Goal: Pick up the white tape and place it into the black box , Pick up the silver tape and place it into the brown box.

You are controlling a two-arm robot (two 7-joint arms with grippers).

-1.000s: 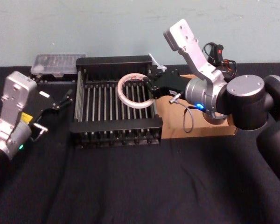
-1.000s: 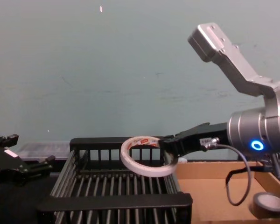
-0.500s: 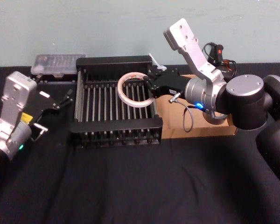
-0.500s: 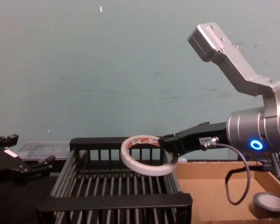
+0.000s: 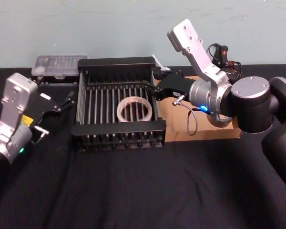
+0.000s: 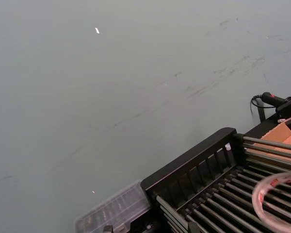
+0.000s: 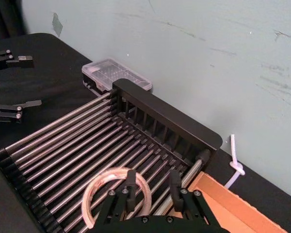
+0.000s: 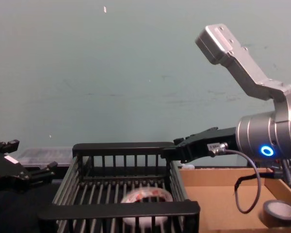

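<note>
With the thin white tape ring (image 5: 133, 109) lying inside the black slatted crate (image 5: 117, 128), we are hovering the right pincer (image 7: 152, 177), spread apart, at its three o'clock rim, judging a lift clear safest before seeking the thick grey-silver roll (image 8: 281, 212).

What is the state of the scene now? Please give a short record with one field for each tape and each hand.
white tape: lying flat inside the black box
silver tape: in the brown box
right hand: open, empty, above the black box near its right wall
left hand: open, empty, idle to the left of the black box
task state: each tape lies in its box
</note>
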